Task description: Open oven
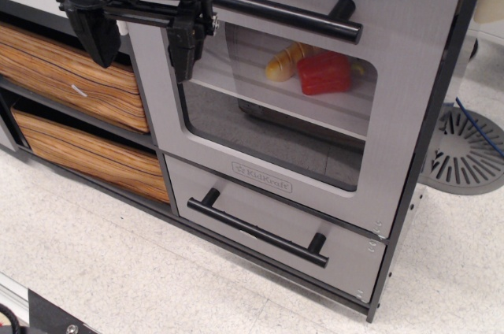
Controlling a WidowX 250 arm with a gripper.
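Observation:
The oven (394,113) is a grey toy-kitchen oven with a brushed-silver door, shut. Its clear rounded window (276,105) shows a yellow toy and a red toy (323,72) on a shelf inside. A long black bar handle (283,15) runs across the top of the door. A "KidKraft" logo (261,177) sits below the window. My black gripper (140,44) hangs at the upper left, in front of the door's left edge. Its two fingers (183,44) point down, spread apart and empty. It is left of and slightly below the handle, not touching it.
A smaller grey drawer (236,208) with a shorter black handle (260,228) sits under the oven. Two wood-grain drawers (71,74) stack to the left. A grey slotted round base (468,149) lies on the floor at right. Speckled white floor (157,271) is in front.

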